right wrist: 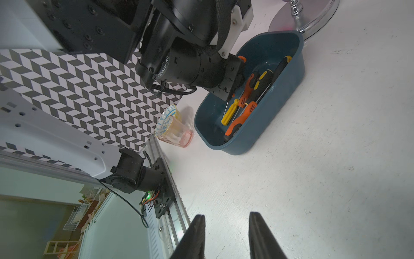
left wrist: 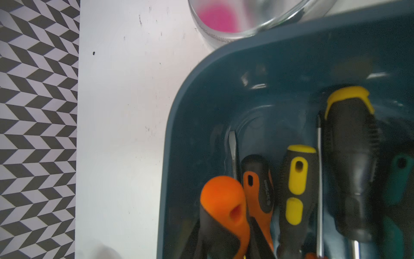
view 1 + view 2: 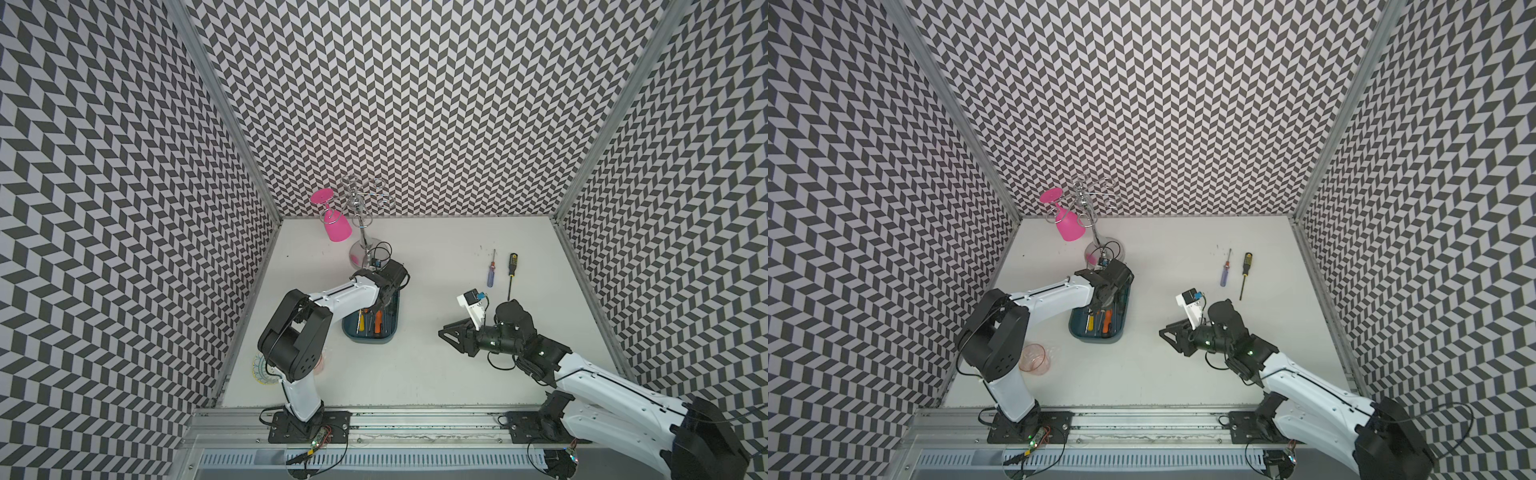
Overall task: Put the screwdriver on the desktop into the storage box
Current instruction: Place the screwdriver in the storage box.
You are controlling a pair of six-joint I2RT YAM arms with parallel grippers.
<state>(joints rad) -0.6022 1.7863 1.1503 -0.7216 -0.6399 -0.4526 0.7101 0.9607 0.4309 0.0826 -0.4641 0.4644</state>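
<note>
- Chevron walls in black and white close off three sides of the desktop, which is plain white with a few dark specks.
- left arm comes in from 7 o'clock. The left gripper is down inside the storage box, and the wrist view shows it clamped on the handle of an orange-capped screwdriver.
- right arm comes in from 5 o'clock. The right gripper hovers over bare desktop near the middle, fingers apart with nothing between them.
- chrome glass rack stands at 11 o'clock with a pink goblet hanging upside down off it.
- The box sits at roughly 9 o'clock, just in front of the rack's base, with other screwdrivers lying inside.
- patterned plate and pinkish tumbler are at 8 o'clock by the edge, partly behind the left arm.
- Two more lie on the desktop at 2 o'clock, side by side and well apart from the box: a blue-handled screwdriver and a black-and-yellow screwdriver.
</note>
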